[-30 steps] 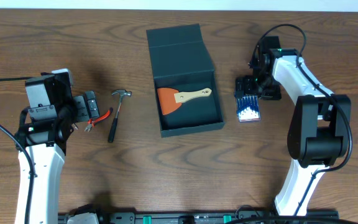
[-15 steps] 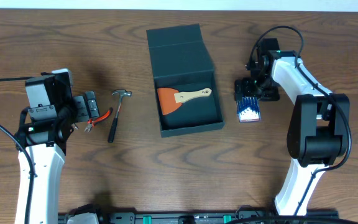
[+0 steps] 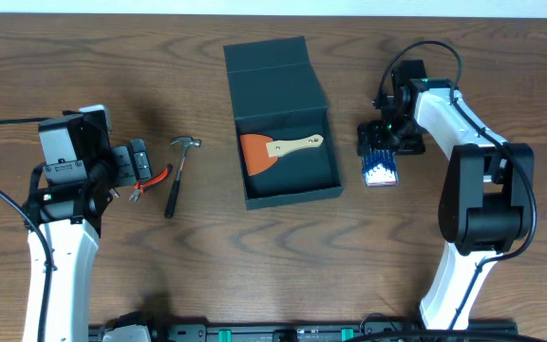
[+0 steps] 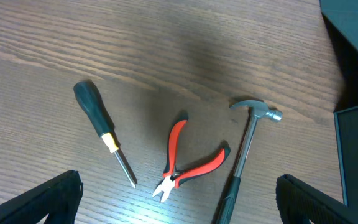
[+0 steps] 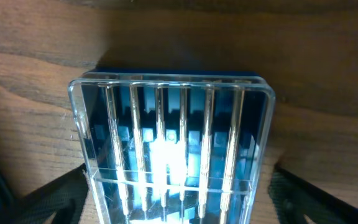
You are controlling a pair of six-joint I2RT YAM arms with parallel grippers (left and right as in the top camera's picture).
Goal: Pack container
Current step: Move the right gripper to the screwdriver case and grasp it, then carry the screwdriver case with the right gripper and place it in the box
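Note:
The dark teal-grey container (image 3: 333, 128) lies open in the middle of the table, with its flap lid (image 3: 272, 63) folded back. An orange scraper with a wooden handle (image 3: 278, 148) lies inside. A small blue case of bits (image 3: 380, 166) lies to its right; in the right wrist view the case (image 5: 173, 143) sits between the fingers of my open right gripper (image 5: 178, 205), also seen overhead (image 3: 386, 133). My left gripper (image 4: 179, 208) is open above the table, near a screwdriver (image 4: 98, 124), red pliers (image 4: 188, 165) and a hammer (image 4: 244, 155). The container's edge (image 4: 353, 56) shows at the right of that view.
In the overhead view the hammer (image 3: 180, 173) and the red pliers (image 3: 152, 180) lie left of the container, beside my left gripper (image 3: 126, 163). The screwdriver is hidden under that gripper there. The table is brown wood.
My right gripper has shifted slightly over the blue case. The case, the other tools and the left arm have not moved.

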